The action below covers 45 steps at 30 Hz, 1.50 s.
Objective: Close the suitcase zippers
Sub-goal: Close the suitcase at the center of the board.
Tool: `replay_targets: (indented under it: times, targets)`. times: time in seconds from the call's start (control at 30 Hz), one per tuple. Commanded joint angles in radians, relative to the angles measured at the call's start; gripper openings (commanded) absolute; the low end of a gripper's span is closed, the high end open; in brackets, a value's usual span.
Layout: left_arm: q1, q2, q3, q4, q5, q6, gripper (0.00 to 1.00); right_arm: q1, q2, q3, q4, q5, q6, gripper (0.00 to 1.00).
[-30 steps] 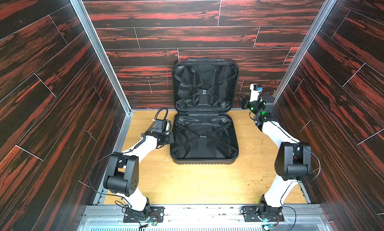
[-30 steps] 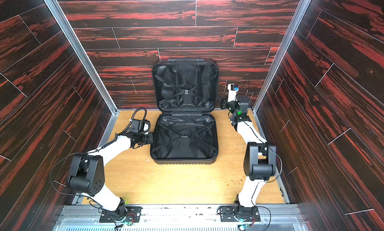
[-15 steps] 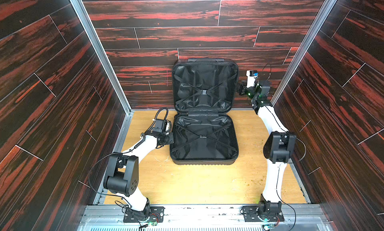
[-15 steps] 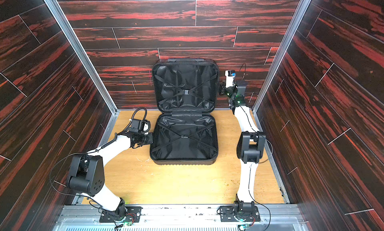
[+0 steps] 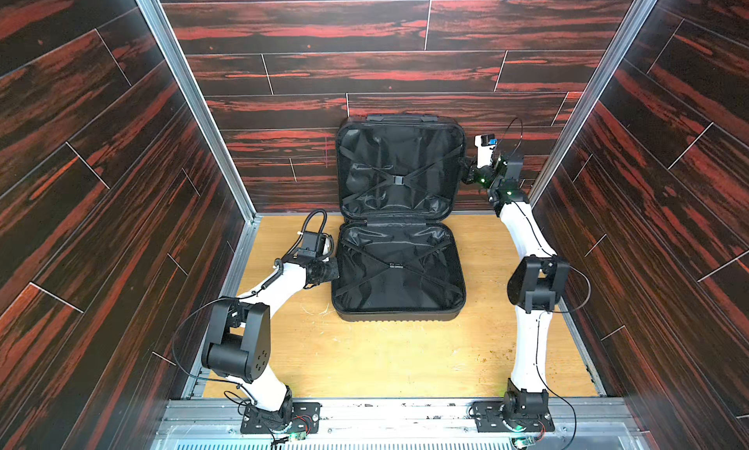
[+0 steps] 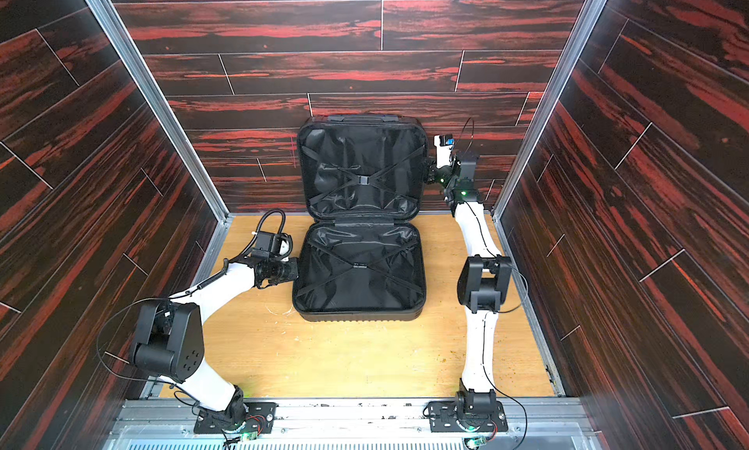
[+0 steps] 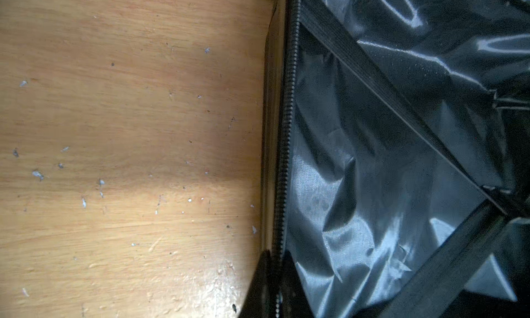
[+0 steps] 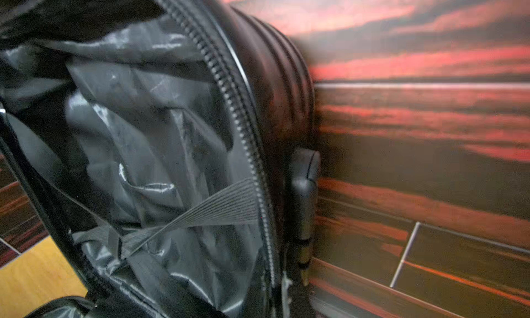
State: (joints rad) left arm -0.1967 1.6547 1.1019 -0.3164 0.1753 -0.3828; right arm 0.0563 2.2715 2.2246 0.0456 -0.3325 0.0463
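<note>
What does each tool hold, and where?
Left tool pinches the suitcase by its lower left zipper rim; right tool shut at the lid's right edge, grip unclear.

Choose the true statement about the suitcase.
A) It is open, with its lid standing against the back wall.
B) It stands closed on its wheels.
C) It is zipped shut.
A: in both top views the suitcase lies open, its lid upright against the back wall.

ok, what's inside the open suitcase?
Both halves of the suitcase show only crinkled black lining and crossed straps buckled at the centre. No loose contents are visible. Anything beneath the lining is covered, so I can't tell what is there.
</note>
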Motion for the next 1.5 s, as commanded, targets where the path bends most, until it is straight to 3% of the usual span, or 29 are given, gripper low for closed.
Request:
replay_targets:
  times: [0.0, 0.23, 0.7, 0.8, 0.97, 1.1, 1.23, 1.33, 1.47]
  targets:
    - [0.002, 0.005, -0.006, 0.056, 0.010, -0.055, 0.00, 0.057, -0.151, -0.188, 0.018, -0.104, -0.019, 0.00]
    - [0.003, -0.055, -0.077, 0.116, -0.014, -0.071, 0.00, 0.080, -0.440, -0.637, 0.225, -0.095, -0.013, 0.00]
    - [0.002, -0.236, -0.229, 0.129, -0.049, -0.023, 0.01, 0.159, -0.911, -1.284, 0.303, 0.067, 0.042, 0.02]
    - [0.003, -0.328, -0.284, 0.123, -0.070, -0.011, 0.09, 0.179, -0.986, -1.383, 0.301, 0.107, 0.052, 0.03]
    - [0.002, -0.510, -0.370, 0.068, -0.109, 0.002, 0.36, 0.197, -1.101, -1.506, 0.276, 0.154, 0.089, 0.07]
    - [0.003, -0.635, -0.420, -0.004, -0.172, -0.011, 0.49, 0.203, -1.160, -1.550, 0.243, 0.187, 0.096, 0.12]
    - [0.002, -0.748, -0.457, -0.098, -0.304, -0.116, 0.60, 0.207, -1.195, -1.560, 0.192, 0.236, 0.103, 0.25]
    - [0.003, -0.820, -0.455, -0.175, -0.384, -0.197, 0.69, 0.209, -1.218, -1.572, 0.152, 0.341, 0.110, 0.43]
    - [0.003, -0.876, -0.431, -0.251, -0.424, -0.323, 0.70, 0.209, -1.233, -1.601, 0.115, 0.502, 0.122, 0.49]
